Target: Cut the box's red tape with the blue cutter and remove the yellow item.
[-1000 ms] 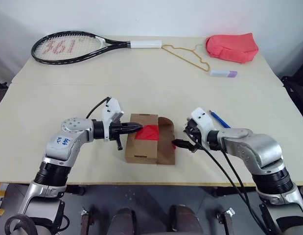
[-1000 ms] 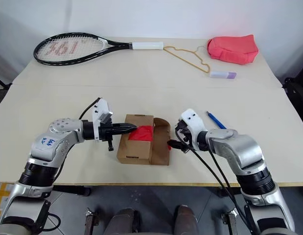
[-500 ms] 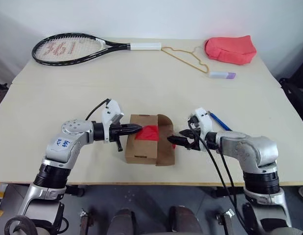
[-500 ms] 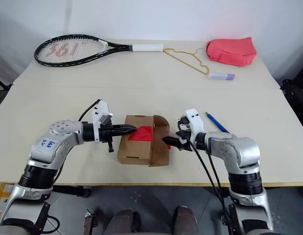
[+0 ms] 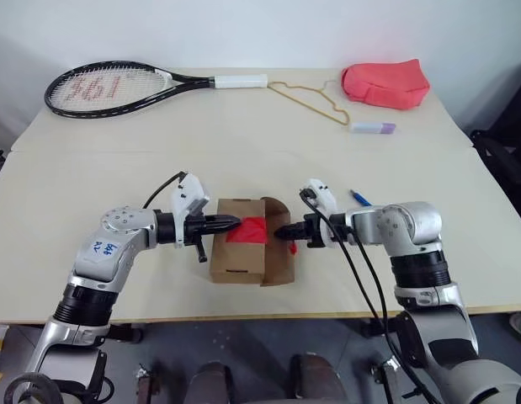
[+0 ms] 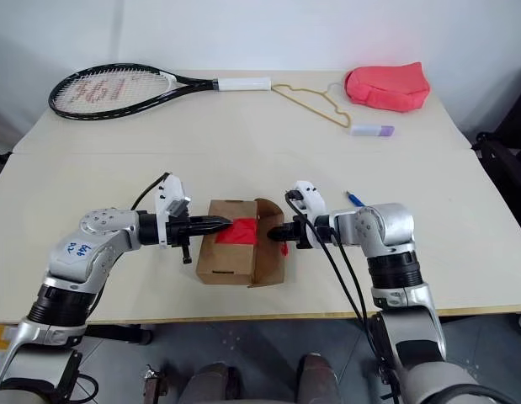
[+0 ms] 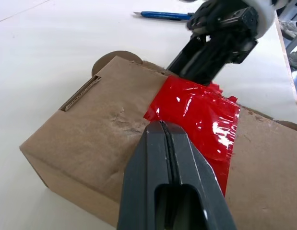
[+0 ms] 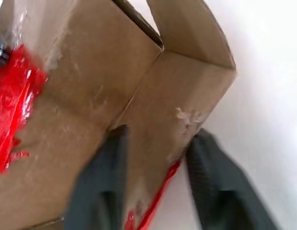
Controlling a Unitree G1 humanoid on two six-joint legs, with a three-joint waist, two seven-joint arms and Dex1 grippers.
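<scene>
Cardboard box [image 5: 240,250] flap edge between right hand [image 5: 283,231] fingers

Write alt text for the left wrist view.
The shut left gripper rests on a brown box at its red tape. The right gripper meets the box's far side; a blue cutter lies on the table beyond.

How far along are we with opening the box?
Done: the red tape looks torn through, the right flap of the box stands open, and the blue cutter lies on the table. In hand: the left gripper, shut, sits at the tape; the right gripper is at the open flap. Left: taking out the yellow item.
</scene>
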